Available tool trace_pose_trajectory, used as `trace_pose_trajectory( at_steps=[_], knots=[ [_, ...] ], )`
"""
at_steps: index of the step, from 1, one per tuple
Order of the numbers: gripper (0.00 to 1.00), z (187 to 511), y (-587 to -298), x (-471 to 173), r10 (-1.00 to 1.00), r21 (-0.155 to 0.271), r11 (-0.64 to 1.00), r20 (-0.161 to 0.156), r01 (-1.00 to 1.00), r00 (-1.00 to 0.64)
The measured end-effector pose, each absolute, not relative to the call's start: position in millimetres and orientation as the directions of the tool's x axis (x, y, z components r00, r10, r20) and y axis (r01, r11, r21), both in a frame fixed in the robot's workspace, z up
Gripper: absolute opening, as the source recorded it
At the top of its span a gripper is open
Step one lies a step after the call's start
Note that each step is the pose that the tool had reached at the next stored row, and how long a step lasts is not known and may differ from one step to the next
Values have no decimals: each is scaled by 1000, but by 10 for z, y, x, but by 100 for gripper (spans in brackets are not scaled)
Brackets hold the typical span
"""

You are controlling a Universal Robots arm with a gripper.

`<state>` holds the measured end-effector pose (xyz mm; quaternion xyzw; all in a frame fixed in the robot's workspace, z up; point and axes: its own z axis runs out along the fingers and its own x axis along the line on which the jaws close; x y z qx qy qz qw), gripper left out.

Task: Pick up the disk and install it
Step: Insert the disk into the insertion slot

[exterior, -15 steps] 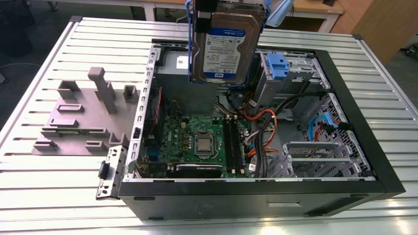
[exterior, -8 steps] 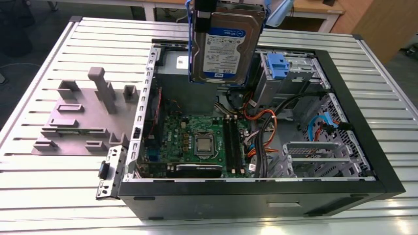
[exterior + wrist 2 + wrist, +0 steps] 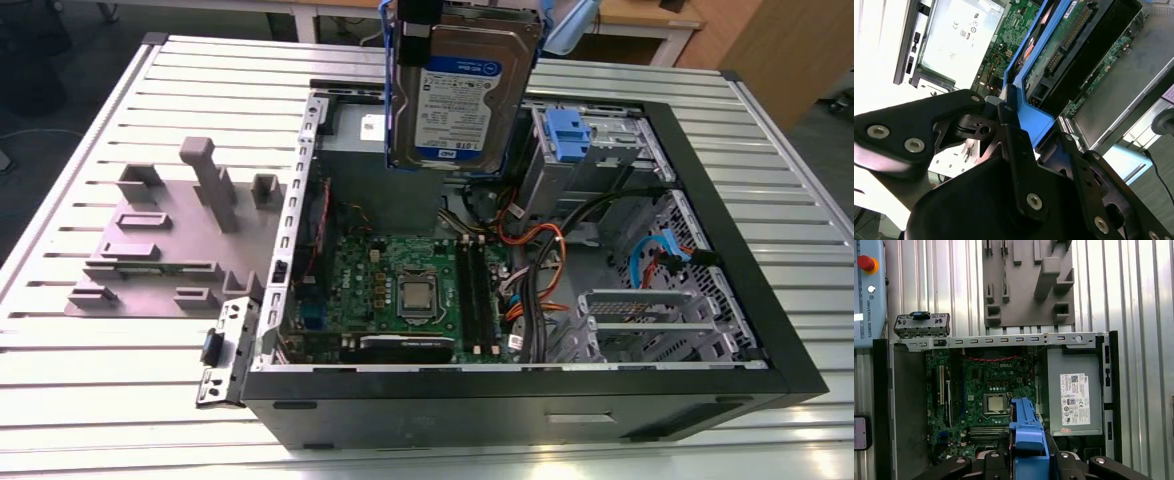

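While the tool (image 3: 1031,120) is clamped on its blue frame (image 3: 1028,432), the silver, white-and-blue-labelled disk (image 3: 463,92) hangs upright.

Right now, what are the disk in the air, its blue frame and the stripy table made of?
The disk looks like bare silver metal, dull-shiny, with a glossy paper label stuck on. Its blue frame looks like moulded plastic: even colour, rounded edges, soft shine. The table seems to be brushed aluminium slats; they glare back the light.
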<state>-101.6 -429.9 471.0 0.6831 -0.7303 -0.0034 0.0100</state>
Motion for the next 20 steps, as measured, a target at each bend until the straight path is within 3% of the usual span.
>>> trace_pose_trajectory(
  at_steps=[15,17,20],
  knots=[
    [37,4709,-4502,-1017,-998,19,67,8,-998,-67],
    [37,4709,-4534,-1017,-998,20,67,-3,-998,-67],
    [37,4708,-4577,-1017,-997,22,66,-47,-998,-67]
  ],
)
